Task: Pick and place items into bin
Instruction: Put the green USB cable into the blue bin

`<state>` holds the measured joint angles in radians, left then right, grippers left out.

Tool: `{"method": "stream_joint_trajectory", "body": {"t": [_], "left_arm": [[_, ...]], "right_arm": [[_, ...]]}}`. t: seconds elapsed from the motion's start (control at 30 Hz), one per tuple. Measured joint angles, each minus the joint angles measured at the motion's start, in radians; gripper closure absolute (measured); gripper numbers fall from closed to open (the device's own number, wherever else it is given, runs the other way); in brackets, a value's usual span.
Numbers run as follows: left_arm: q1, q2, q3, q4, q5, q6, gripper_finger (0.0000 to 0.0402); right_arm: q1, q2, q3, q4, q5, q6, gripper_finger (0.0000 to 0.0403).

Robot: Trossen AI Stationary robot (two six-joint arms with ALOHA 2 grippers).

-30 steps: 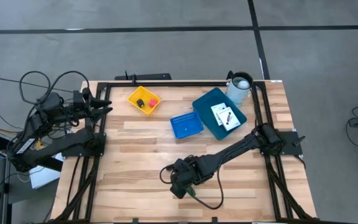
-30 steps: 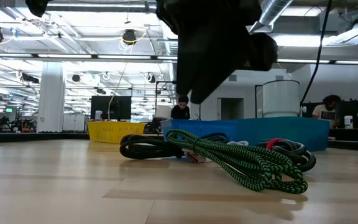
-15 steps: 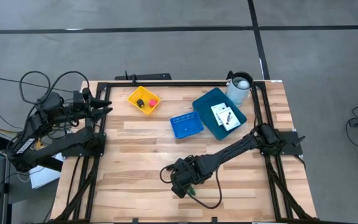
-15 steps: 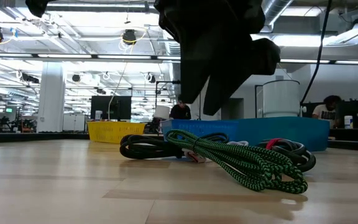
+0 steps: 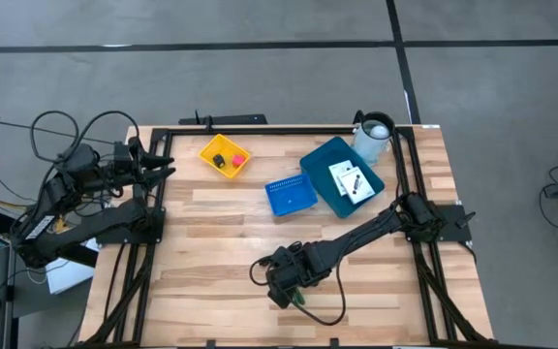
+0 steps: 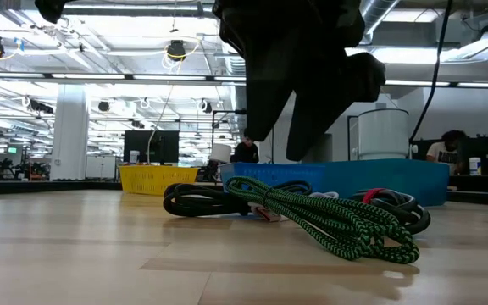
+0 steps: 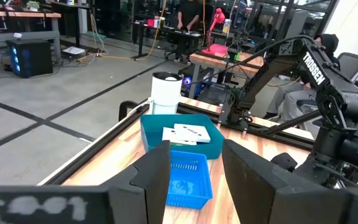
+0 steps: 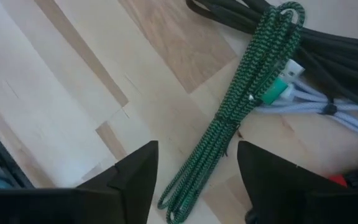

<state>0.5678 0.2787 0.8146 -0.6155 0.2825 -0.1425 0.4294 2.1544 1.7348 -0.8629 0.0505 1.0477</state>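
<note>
The wooden table point(image 5: 211, 281) carries a large blue bin point(image 5: 329, 160) near its far right corner, with two white cards point(image 5: 351, 181) lying inside it, and a smaller blue basket point(image 5: 290, 195) just beside it toward the middle. A yellow tray point(image 5: 225, 156) near the far edge holds a tiny red block point(image 5: 237, 160) and a tiny black piece point(image 5: 220, 161). The left gripper point(image 5: 168, 160) waits over the left edge, its jaws apart and empty. The right gripper point(image 8: 194, 171) hovers just above the black-and-green cord point(image 8: 235, 118) near the near edge, jaws wide and empty. The cord looks light, soft and floppy, folded in a bundle among black cables point(image 6: 197, 200); I think the middle of the bundle is the best place to hold, so all strands come together.
</note>
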Motion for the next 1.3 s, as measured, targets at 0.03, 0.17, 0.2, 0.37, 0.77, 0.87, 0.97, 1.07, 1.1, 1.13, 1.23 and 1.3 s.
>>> {"method": "stream_joint_trajectory", "body": {"t": [0.03,0.17,0.2,0.37,0.77,0.87,0.97,1.07,1.1,1.13,1.23,1.3], "left_arm": [[0.0,0.0,0.0,0.0,0.0,0.0,0.0267],[0.0,0.0,0.0,0.0,0.0,0.0,0.0267],[0.0,0.0,0.0,-0.001,0.0,0.0,0.0267],[0.0,0.0,0.0,-0.007,-0.001,0.0,0.0267],[0.0,0.0,0.0,-0.069,-0.002,0.0,0.0267],[0.0,0.0,0.0,-0.071,-0.003,0.0,0.0267],[0.0,0.0,0.0,-0.071,-0.003,0.0,0.0267],[0.0,0.0,0.0,-0.071,-0.003,0.0,0.0267],[0.0,0.0,0.0,-0.071,-0.003,0.0,0.0267],[0.0,0.0,0.0,-0.071,-0.004,0.0,0.0267],[0.0,0.0,0.0,-0.071,-0.004,-0.016,0.0267],[0.0,0.0,0.0,-0.074,-0.006,-0.041,0.0267]], "right_arm": [[-0.001,0.008,0.001,0.006,-0.001,0.0,0.0192],[-0.003,0.04,0.003,0.019,-0.02,-0.001,0.0195],[-0.006,0.052,0.004,0.031,-0.027,-0.001,0.0195],[-0.008,0.101,0.001,0.005,-0.053,0.0,0.0193],[-0.019,0.11,0.0,-0.038,-0.049,0.01,0.0307],[-0.019,0.102,-0.003,-0.04,-0.048,0.008,0.0374],[-0.019,0.093,0.001,-0.009,-0.031,0.008,0.038],[-0.016,0.082,0.042,-0.042,-0.006,0.004,0.0376],[-0.014,0.077,0.064,-0.045,0.004,-0.006,0.038],[-0.014,0.075,0.091,-0.05,0.019,-0.022,0.0387],[-0.015,0.075,0.192,-0.175,0.092,-0.075,0.0391],[-0.025,0.074,0.267,-0.246,0.157,-0.11,0.0388]]}}
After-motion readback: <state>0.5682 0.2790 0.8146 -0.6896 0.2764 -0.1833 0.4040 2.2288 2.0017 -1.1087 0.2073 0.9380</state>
